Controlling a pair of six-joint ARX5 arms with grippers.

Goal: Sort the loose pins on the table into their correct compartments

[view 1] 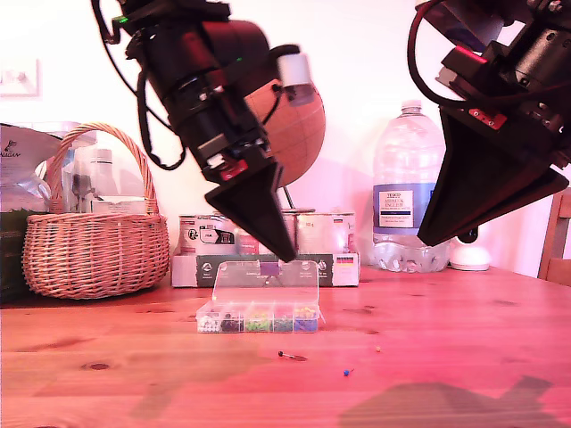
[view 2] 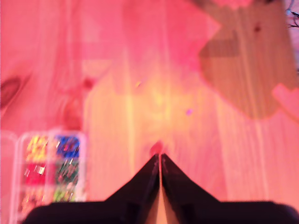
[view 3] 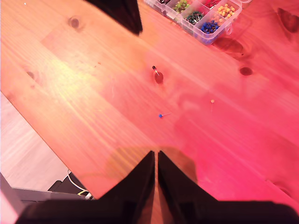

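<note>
On the table point(view 1: 134, 383) lie three loose pins: a dark one point(view 1: 284, 355) point(view 3: 154, 68), a blue one point(view 1: 345, 373) point(view 3: 160, 115) and a pale one point(view 1: 378, 349) point(view 3: 212, 101). Behind them stands the clear box of compartments point(view 1: 259, 316) point(view 3: 201, 14) point(view 2: 49, 172), its lid up. My first gripper point(view 1: 285, 254) point(view 2: 159, 156) hangs shut and empty above the box's front, roughly over the dark pin. My second gripper point(view 1: 426, 241) point(view 3: 155, 153) is shut and empty, high at the exterior view's right. The first gripper's fingers point(view 3: 126, 18) also show in the second wrist view.
A wicker basket point(view 1: 94, 241) stands at the exterior view's left. Behind the box are a cardboard tray of cans point(view 1: 268, 263), a wooden globe point(view 1: 299, 134) and a water bottle point(view 1: 406, 196). A chair point(view 1: 558, 236) shows at that view's right edge. Floor point(view 3: 28, 149) lies past the table's edge.
</note>
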